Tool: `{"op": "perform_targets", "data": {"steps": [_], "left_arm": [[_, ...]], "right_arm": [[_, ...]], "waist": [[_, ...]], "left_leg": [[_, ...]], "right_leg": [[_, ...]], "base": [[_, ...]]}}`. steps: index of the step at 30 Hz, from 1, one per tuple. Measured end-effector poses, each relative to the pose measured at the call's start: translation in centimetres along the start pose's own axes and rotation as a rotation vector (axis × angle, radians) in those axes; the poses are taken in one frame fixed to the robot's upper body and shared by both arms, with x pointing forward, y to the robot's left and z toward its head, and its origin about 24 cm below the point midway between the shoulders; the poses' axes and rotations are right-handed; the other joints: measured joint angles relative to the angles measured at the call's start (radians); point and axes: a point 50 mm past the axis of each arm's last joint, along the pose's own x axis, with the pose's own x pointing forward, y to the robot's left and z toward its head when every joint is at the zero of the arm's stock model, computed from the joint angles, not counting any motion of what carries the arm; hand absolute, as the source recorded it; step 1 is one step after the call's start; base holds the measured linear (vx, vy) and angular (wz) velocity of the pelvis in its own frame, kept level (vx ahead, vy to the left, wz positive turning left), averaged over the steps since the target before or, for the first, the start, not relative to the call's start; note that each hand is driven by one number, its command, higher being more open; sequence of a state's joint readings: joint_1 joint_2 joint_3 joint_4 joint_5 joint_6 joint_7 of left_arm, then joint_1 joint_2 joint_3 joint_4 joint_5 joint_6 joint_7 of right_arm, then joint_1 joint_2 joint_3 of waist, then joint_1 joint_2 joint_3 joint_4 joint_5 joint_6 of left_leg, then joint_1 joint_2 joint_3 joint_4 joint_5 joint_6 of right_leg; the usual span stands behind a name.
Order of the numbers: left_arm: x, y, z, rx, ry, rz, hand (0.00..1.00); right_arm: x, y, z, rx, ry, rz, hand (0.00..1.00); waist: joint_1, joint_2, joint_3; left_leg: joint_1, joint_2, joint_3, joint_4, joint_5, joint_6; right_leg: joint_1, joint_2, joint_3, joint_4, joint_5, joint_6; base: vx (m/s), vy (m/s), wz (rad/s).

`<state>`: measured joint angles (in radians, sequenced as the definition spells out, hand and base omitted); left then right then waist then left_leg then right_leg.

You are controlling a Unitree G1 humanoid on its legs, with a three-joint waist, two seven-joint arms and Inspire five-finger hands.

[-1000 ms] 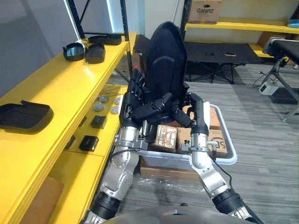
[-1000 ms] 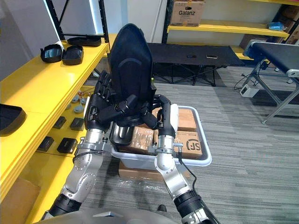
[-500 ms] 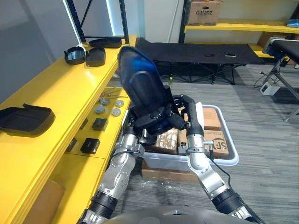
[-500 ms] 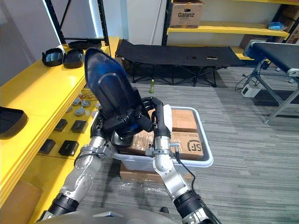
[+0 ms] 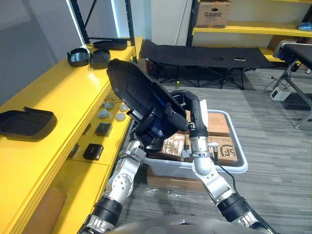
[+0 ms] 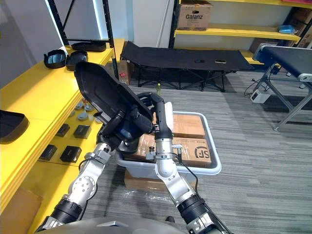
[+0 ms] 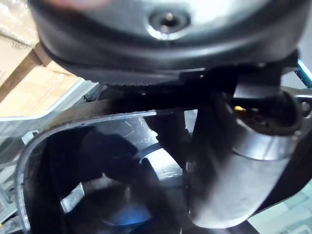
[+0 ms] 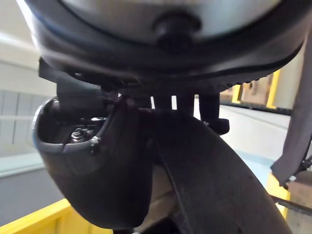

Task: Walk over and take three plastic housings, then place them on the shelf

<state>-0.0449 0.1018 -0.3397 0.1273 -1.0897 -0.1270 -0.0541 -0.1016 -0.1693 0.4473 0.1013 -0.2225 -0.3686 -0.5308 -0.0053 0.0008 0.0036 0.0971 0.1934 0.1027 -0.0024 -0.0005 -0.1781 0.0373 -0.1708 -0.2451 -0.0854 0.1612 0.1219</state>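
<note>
The black plastic housing (image 5: 134,90) is clamped from two sides — left hand (image 5: 155,127) curled under its lower edge, right hand (image 5: 187,105) closed on the opposite rim — and held above the white bin (image 5: 173,168), tilted toward the yellow shelf (image 5: 63,97), seemingly for laying down there.
</note>
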Motion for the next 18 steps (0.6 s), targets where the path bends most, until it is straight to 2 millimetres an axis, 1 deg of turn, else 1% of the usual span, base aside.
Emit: {"op": "perform_targets", "data": {"steps": [2, 7, 8, 11, 15, 18], "left_arm": [[0.0, 0.0, 0.1, -0.009, -0.006, -0.003, 0.00], [0.0, -0.1, 0.2, -0.011, -0.031, -0.006, 0.00], [0.0, -0.1, 0.3, -0.009, -0.037, -0.006, 0.00], [0.0, -0.1, 0.6, -0.004, -0.062, -0.003, 0.00], [0.2, -0.2, 0.8, 0.022, -0.098, 0.039, 0.00], [0.2, -0.3, 1.5, 0.150, -0.171, 0.140, 0.00]], "right_arm": [[0.0, 0.2, 0.1, 0.012, -0.001, -0.004, 0.00], [0.0, 0.4, 0.3, 0.023, -0.006, -0.004, 0.00], [0.0, 0.4, 0.3, 0.026, -0.006, -0.005, 1.00], [0.0, 0.6, 0.4, 0.037, -0.006, -0.007, 1.00], [-0.6, 1.2, 0.4, 0.043, 0.005, 0.030, 1.00], [-1.6, 1.6, -0.3, 0.032, 0.069, 0.072, 1.00]], "waist": [[-0.003, -0.005, 0.002], [-0.009, -0.005, 0.002], [-0.011, -0.005, 0.002], [-0.020, -0.005, 0.002], [-0.023, -0.005, 0.002], [-0.020, -0.006, 0.003]], "left_leg": [[0.000, 0.000, 0.002, 0.000, -0.001, 0.000], [0.000, 0.000, 0.003, 0.000, -0.002, -0.001], [0.000, 0.000, 0.003, 0.000, -0.002, -0.001], [0.001, 0.000, 0.003, 0.000, -0.003, -0.001], [0.002, 0.000, 0.003, 0.003, -0.006, -0.001], [0.002, 0.002, 0.001, 0.019, -0.016, 0.000]], "right_leg": [[-0.002, 0.000, 0.001, 0.000, -0.005, -0.007], [-0.003, 0.001, 0.000, 0.000, -0.006, -0.008], [-0.003, 0.000, 0.000, 0.000, -0.006, -0.008], [-0.001, 0.001, -0.002, 0.000, -0.004, -0.005], [0.001, 0.001, -0.002, 0.000, -0.003, -0.004], [0.010, 0.001, -0.005, 0.000, -0.010, -0.011]], "base": [[0.00, 0.000, 0.00], [0.00, 0.000, 0.00], [0.00, 0.000, 0.00], [0.00, 0.000, 0.00], [0.00, 0.000, 0.00], [0.00, 0.000, 0.00]]}}
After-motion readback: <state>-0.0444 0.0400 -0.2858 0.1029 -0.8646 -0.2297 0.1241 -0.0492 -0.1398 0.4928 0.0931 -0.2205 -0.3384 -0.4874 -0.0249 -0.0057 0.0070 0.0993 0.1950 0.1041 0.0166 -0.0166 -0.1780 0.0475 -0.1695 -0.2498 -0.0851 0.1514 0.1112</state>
